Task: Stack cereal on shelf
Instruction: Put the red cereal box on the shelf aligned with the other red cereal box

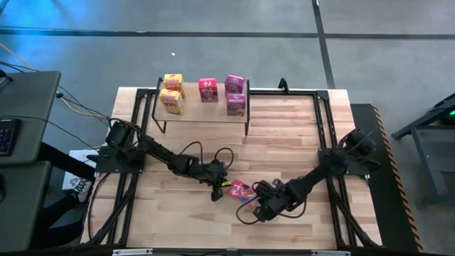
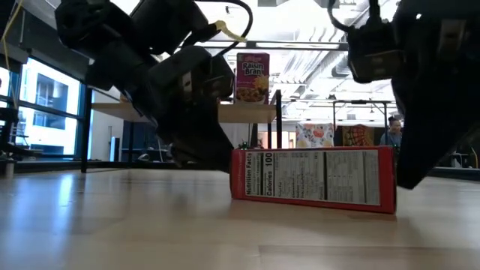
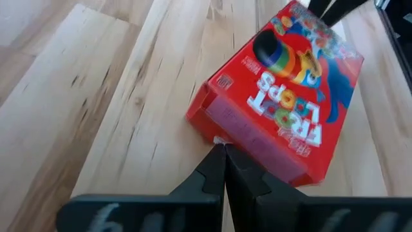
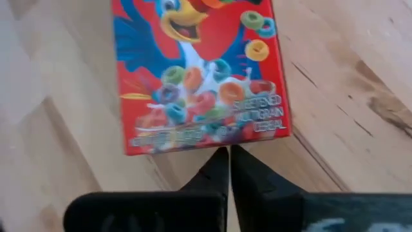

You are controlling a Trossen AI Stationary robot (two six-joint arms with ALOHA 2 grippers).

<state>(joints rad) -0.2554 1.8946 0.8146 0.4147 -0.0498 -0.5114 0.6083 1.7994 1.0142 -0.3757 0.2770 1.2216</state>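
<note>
High view: five boxes on shelf (image 1: 202, 112); wrist views show both closed grippers touching the flat box (image 1: 240, 190).

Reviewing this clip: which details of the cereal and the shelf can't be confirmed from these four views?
- Shelf: five boxes show from above, their printed fronts too small to read.
- Low view: the left arm's dark body hides most of the shelf; only the Raisin Bran box shows clearly.
- Froot Loops box on the table: cut off by the edge in the right wrist view.
- Left gripper and right gripper: fingertips together at the box's edge; contact cannot be told.
</note>
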